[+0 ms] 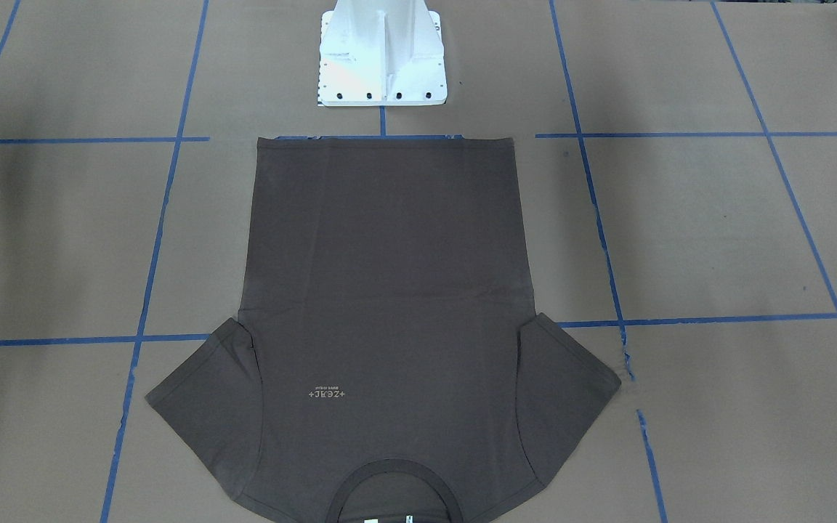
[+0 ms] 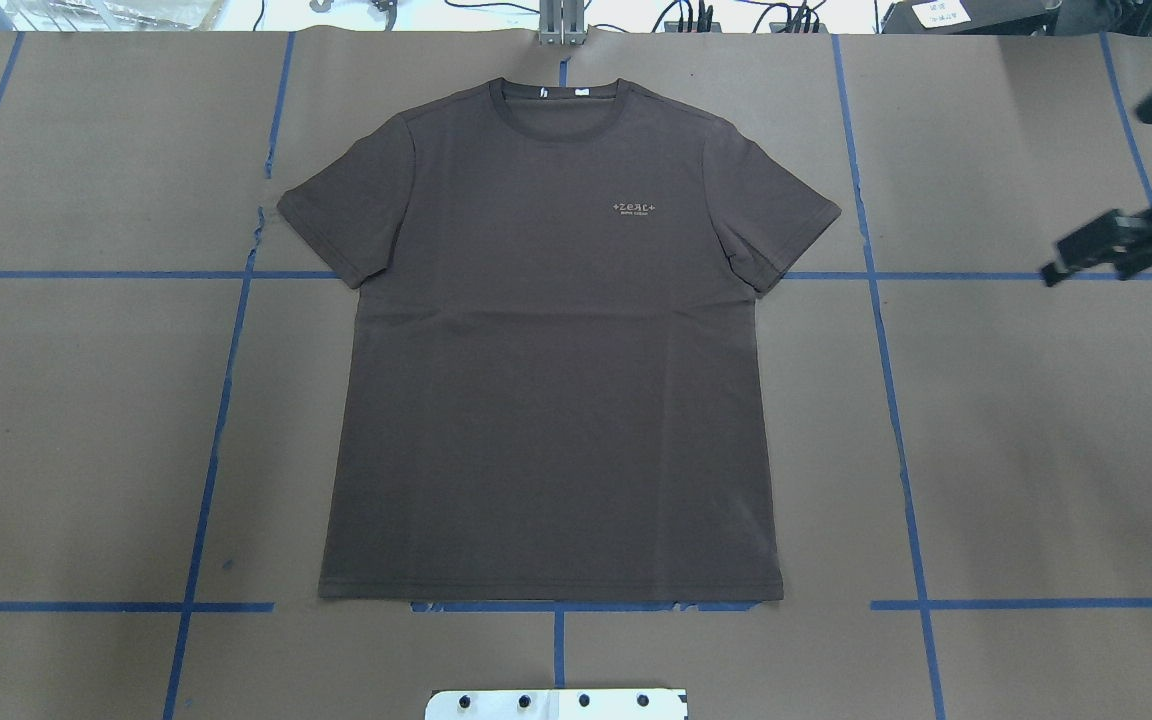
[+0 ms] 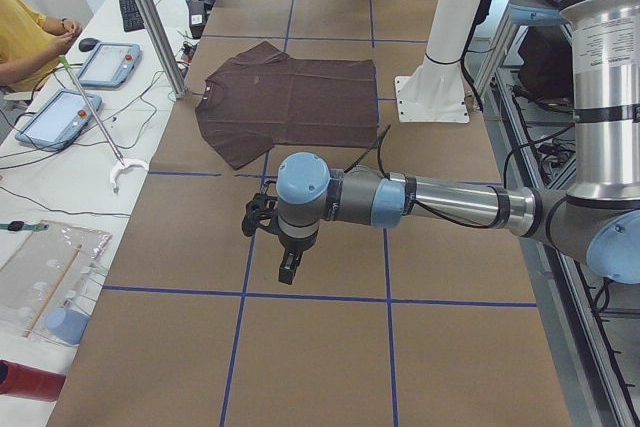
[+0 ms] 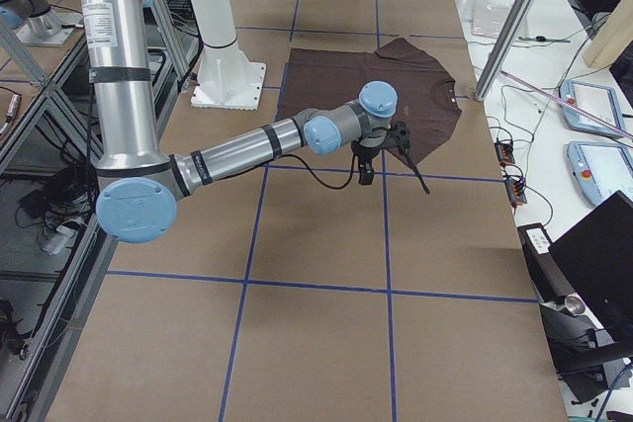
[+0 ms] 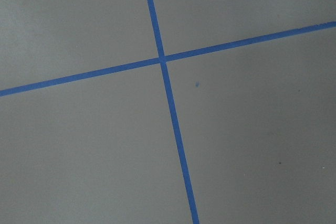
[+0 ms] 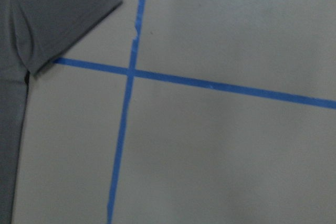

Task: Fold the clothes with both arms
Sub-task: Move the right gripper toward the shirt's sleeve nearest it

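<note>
Front-facing view: the t-shirt [image 1: 389,290] lies flat and face up in the middle of the brown paper-covered table [image 1: 716,232]. Its hem is just in front of the white pedestal [image 1: 382,58], and its collar is at the bottom edge. Both sleeves are spread out. The pale chest logo [image 1: 326,394] appears upside down here. Blue tape lines [image 1: 593,203] mark a grid on the paper.

Overhead view: the shirt's collar points away from the robot. The logo reads roughly "+ZEAL+" in stylised letters. A smaller line under it is too fine to read. Two small white tags [image 2: 544,93] show inside the neck, and any print on them is illegible. The right gripper [image 2: 1086,252] hangs at the right edge, well apart from the shirt. Its jaws are open.

Left side view: the left gripper [image 3: 287,262] points down over bare paper near a tape line, well short of the shirt. I cannot tell whether it is open or closed. The left arm [image 3: 450,202] carries a printed label on its upright section, too small to read. A person in yellow [image 3: 25,32] sits at a side table with two tablets [image 3: 110,62].

Right side view: the right arm [image 4: 247,150] reaches out, with its gripper above the table near one sleeve.

Left wrist view: only paper and a cross of tape show.

Right wrist view: a sleeve fills the upper left corner, just beside a tape crossing.
</note>
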Motion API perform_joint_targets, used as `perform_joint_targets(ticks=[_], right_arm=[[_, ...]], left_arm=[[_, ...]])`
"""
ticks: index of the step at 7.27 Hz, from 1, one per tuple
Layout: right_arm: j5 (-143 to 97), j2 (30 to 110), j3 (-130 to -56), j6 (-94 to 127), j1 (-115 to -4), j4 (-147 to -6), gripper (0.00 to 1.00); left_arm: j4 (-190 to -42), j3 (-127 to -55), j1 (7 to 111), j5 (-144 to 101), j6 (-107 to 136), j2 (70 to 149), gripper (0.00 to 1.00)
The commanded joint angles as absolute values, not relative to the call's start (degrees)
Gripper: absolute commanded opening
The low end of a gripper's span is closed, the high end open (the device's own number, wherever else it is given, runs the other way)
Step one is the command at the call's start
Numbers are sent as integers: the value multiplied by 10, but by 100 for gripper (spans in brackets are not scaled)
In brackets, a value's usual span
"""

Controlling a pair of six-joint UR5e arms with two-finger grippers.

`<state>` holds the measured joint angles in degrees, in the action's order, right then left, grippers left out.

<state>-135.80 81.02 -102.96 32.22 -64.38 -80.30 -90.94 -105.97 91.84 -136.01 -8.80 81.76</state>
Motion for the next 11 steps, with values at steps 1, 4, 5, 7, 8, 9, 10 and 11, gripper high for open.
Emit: perform_joint_targets(ticks=[1, 4, 5, 7, 8, 9, 10, 11], right_arm=[[-1212, 682, -915, 583, -523, -669, 100], [-1083, 605, -793, 745, -475, -622, 93], [-1046, 604, -768, 745, -477, -620, 86], [-1039, 599, -743, 746, -506, -620, 77], [-1041, 594, -724, 744, -506, -620, 77], [-1042, 585, -716, 745, -506, -619, 69], [-1042, 582, -707, 745, -503, -617, 69], [-1041, 577, -704, 745, -502, -616, 69]], left_arm=[[-924, -1050, 918, -1382, -88, 826, 100], [-939, -1044, 918, -1411, -91, 824, 100], [-948, -1044, 918, -1411, -90, 823, 100], [-948, -1045, 918, -1412, -89, 823, 100], [-948, -1045, 918, -1412, -89, 823, 100], [-948, -1046, 918, -1412, -88, 823, 100], [-948, -1044, 918, -1412, -89, 822, 100], [-948, -1045, 918, -1412, -89, 822, 100]])
